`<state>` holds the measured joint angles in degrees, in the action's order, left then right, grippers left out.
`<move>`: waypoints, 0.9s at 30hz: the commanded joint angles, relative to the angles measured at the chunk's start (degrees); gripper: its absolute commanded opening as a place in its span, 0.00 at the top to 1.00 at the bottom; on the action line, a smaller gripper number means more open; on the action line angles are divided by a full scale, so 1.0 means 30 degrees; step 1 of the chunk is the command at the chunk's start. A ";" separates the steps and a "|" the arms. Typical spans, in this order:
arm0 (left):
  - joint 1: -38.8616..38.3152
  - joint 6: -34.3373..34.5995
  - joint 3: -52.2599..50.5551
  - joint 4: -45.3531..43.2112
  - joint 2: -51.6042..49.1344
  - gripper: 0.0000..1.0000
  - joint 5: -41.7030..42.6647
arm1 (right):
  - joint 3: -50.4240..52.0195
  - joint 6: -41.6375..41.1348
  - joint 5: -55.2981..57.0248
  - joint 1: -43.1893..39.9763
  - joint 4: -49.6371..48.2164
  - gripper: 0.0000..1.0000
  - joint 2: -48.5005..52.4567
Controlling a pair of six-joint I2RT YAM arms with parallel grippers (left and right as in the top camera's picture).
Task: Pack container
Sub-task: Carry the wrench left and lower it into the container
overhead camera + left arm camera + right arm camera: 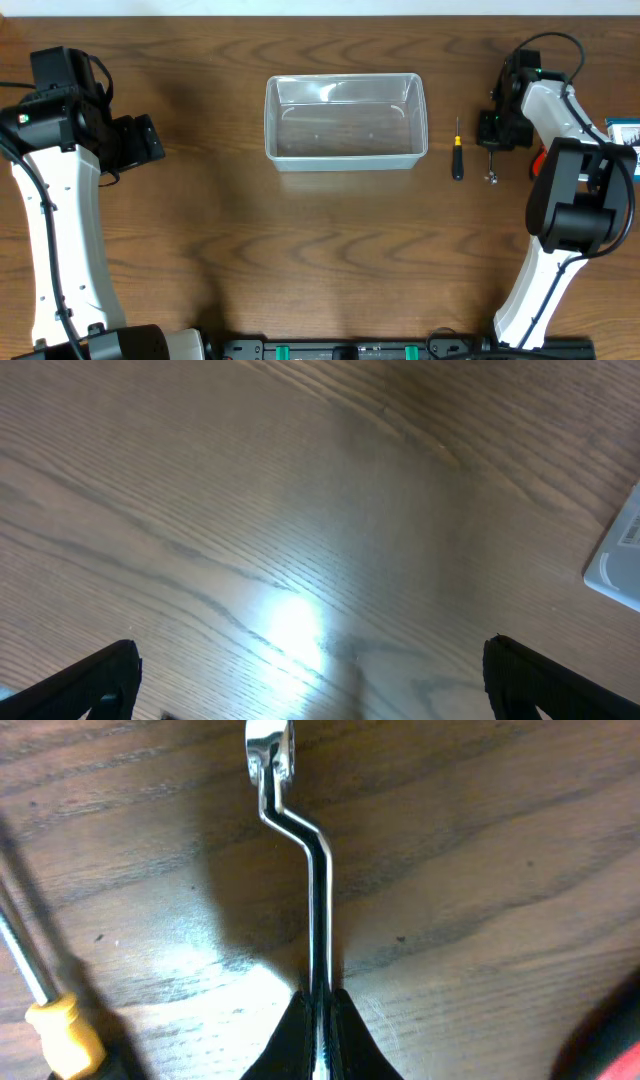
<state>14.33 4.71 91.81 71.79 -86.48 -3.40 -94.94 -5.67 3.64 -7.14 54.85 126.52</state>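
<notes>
Right of the container, overhead view: the right gripper point(490, 138) sits low over a chrome offset wrench point(491, 172). A screwdriver point(457, 152) lies between that wrench and the container point(346, 158).
Container: a clear bin at the far middle of the table point(320, 260), with nothing visible inside it.
Left of the container, overhead view: the left gripper point(148, 140) hangs well apart from the bin and carries nothing.
Left wrist view: the left gripper point(310, 655) has its fingers spread wide over bare table. One corner of the container point(622, 550) shows at the right edge.
Right wrist view: the right gripper point(322, 1020) is pinched tight on the chrome offset wrench point(318, 890), on the straight shank well back from the head. The screwdriver point(62, 1032) lies just beside it on the container side. A red object point(610, 1040) blurs the opposite corner.
Step in hand: probably lifting the wrench for the carry to the bin.
Doing it well: rise straight up first, since the screwdriver lies across the path to the container. The thin shank could swivel between the pads, so keep the squeeze firm and travel slowly. Clear the rim, then let go low inside.
</notes>
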 commanded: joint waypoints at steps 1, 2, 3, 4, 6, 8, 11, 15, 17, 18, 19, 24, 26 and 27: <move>0.0080 0.0109 0.0444 0.0073 0.0182 0.02 -0.0029 | -0.1967 -0.0219 0.0138 0.0197 0.0634 0.99 0.0073; 0.0080 0.0102 0.0444 0.0073 0.0182 0.02 -0.0029 | -0.2528 -0.0226 0.0138 0.0240 0.0998 0.99 0.0073; 0.0080 0.0102 0.0444 0.0073 0.0182 0.02 -0.0029 | -0.3045 -0.0219 0.0138 0.0291 0.1319 0.99 0.0073; 0.0080 0.0102 0.0444 0.0073 0.0182 0.02 -0.0029 | -0.3701 -0.0175 0.0138 0.0364 0.1727 0.99 0.0073; 0.0080 0.0102 0.0444 0.0073 0.0182 0.02 -0.0029 | -0.4998 0.0117 0.0146 0.0525 0.2543 0.99 0.0073; 0.0080 0.0102 0.0444 0.0073 0.0182 0.02 -0.0029 | -0.6543 0.0503 0.0117 0.0729 0.3497 0.99 0.0073; 0.0080 0.0109 0.0444 0.0073 0.0182 0.02 -0.0029 | -0.9231 0.1180 0.0117 0.1304 0.5282 0.99 0.0073; 0.0080 0.0109 0.0444 0.0066 0.0182 0.02 -0.0029 | -1.2801 0.4146 0.0138 0.2900 0.7730 0.99 0.0073; 0.0080 0.0102 0.0444 0.0058 0.0182 0.02 -0.0029 | -1.4353 0.5450 0.0138 0.4051 0.8604 0.99 0.0073; 0.0080 0.0109 0.0444 0.0066 0.0182 0.02 -0.0029 | -1.5059 0.5909 0.0138 0.4736 0.8874 0.99 0.0073; 0.0080 0.0109 0.0444 0.0066 0.0182 0.02 -0.0029 | -1.5431 0.6084 0.0138 0.5166 0.8969 0.99 0.0073; 0.0080 0.0109 0.0444 0.0160 0.0182 0.02 -0.0029 | -1.6487 0.6127 0.0138 0.8058 0.8743 0.99 0.0073; 0.0080 0.0109 0.0444 0.0219 0.0182 0.02 -0.0029 | -1.6458 0.6135 0.0131 0.9107 0.8539 0.99 0.0073; 0.0080 0.0109 0.0444 0.0219 0.0182 0.02 -0.0029 | -1.6436 0.6229 0.0138 0.9435 0.8480 0.99 0.0080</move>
<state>14.33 4.71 91.83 72.05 -86.48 -3.38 -143.31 10.98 3.92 18.94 80.64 127.09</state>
